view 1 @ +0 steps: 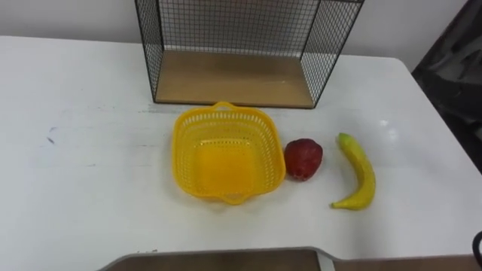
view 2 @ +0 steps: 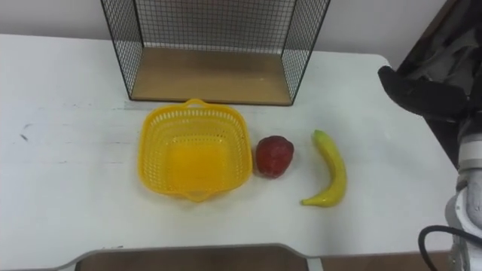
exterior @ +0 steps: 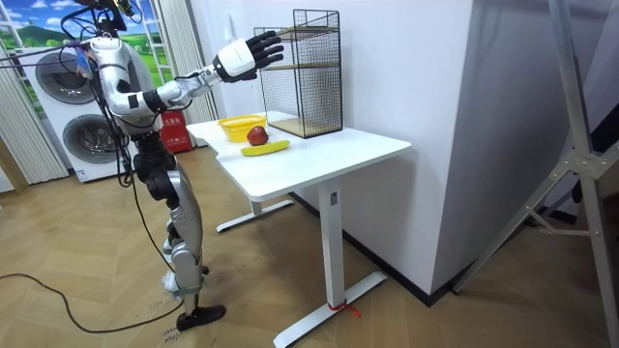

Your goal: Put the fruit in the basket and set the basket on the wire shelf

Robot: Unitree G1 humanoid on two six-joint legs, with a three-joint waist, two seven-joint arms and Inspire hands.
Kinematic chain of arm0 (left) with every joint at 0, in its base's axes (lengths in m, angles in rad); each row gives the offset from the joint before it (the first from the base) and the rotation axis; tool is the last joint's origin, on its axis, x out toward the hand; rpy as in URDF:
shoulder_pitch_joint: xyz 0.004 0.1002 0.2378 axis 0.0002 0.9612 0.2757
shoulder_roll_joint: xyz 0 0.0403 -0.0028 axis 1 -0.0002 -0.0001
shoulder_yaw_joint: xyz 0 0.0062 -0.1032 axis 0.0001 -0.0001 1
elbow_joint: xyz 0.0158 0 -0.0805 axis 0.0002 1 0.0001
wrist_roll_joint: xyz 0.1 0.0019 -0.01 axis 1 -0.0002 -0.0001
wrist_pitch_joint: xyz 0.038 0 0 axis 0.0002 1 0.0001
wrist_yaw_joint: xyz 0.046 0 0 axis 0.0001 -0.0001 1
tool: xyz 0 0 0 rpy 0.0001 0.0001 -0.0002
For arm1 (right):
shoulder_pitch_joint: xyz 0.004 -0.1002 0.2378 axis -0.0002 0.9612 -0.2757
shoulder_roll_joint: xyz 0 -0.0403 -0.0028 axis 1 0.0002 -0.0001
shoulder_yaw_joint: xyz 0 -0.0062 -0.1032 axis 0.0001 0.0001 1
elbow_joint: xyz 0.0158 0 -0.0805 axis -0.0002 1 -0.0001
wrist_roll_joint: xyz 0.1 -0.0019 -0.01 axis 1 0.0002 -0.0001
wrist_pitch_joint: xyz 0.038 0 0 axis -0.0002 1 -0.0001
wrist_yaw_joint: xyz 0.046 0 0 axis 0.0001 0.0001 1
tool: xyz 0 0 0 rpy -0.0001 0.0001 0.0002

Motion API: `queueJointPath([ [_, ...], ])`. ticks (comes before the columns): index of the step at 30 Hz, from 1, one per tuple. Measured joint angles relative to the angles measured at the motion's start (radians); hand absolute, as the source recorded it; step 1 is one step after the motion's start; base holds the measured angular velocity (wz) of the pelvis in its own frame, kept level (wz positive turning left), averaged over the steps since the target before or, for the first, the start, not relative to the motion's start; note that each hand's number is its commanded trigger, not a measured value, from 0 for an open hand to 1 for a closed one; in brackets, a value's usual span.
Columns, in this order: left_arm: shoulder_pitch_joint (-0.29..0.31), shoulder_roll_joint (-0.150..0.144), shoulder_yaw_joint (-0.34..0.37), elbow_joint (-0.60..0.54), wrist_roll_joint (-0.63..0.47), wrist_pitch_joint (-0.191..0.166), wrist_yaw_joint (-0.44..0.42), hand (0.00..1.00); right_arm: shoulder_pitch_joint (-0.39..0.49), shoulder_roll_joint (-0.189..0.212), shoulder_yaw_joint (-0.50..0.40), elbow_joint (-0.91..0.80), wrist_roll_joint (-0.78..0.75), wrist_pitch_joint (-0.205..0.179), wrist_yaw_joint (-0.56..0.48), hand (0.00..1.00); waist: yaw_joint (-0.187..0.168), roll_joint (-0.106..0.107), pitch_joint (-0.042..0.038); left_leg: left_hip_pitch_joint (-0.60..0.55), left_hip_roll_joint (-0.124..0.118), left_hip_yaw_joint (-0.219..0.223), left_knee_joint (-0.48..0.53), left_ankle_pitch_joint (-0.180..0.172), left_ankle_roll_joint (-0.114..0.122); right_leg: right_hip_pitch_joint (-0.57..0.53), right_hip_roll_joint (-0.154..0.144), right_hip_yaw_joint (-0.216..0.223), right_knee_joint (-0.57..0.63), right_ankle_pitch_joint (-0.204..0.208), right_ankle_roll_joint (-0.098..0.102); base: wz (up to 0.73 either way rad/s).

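Latticed yellow basket (view 1: pixel 184 156), seemingly plastic; curved banana (view 1: pixel 360 175).

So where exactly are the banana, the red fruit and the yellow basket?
banana (view 1: pixel 360 175), left eye view, middle of its curved body.
red fruit (view 1: pixel 303 158), left eye view, centre of its top side.
yellow basket (view 1: pixel 183 154), left eye view, its left wall.

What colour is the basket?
The basket is yellow, clearest in the left eye view.

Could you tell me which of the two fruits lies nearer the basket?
The red fruit, right beside the yellow basket; the banana lies farther right.
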State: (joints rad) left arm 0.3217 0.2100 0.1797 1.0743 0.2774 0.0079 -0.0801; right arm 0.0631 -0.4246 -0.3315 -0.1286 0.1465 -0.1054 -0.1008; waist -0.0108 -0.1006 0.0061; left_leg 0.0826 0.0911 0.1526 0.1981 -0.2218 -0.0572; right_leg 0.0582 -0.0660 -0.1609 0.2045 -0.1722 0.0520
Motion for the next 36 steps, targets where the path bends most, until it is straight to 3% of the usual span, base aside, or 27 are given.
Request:
queueJointPath([
  [10,0.002,0.004,-0.008,-0.019,-0.001,0.002,0.001,0.0,0.003,-0.003,0.028,0.088,-0.104,0.038,0.083,0.0,0.007,-0.007,0.002,0.024,-0.001,-0.011,0.003,0.0,0.0,0.033,0.0,-0.005,-0.005,0.0,0.0,0.02],
  [18,0.0,0.018,-0.008,-0.02,-0.001,-0.007,-0.011,0.0,0.003,-0.003,0.039,0.088,-0.124,0.038,0.115,0.0,0.018,-0.013,0.0039,0.032,-0.001,-0.013,0.001,0.0,0.0,0.041,0.0,-0.007,-0.004,0.0,0.0,0.0],
  [26,-0.006,0.037,-0.04,-0.021,0.0,-0.009,-0.016,0.0,0.002,-0.003,0.134,0.082,-0.155,0.038,0.174,0.0,0.034,-0.021,0.0039,0.032,-0.001,-0.013,0.003,0.0,0.0,0.043,0.0,-0.008,-0.006,0.0,0.0,0.0],
  [36,-0.015,0.036,-0.04,-0.024,0.001,-0.009,-0.02,0.0,-0.001,-0.005,0.157,0.082,-0.205,0.038,0.241,0.0,0.048,-0.012,0.0053,0.027,0.0,-0.024,0.003,0.0,0.0,0.047,0.0,-0.019,-0.005,0.0,-0.001,0.02],
])
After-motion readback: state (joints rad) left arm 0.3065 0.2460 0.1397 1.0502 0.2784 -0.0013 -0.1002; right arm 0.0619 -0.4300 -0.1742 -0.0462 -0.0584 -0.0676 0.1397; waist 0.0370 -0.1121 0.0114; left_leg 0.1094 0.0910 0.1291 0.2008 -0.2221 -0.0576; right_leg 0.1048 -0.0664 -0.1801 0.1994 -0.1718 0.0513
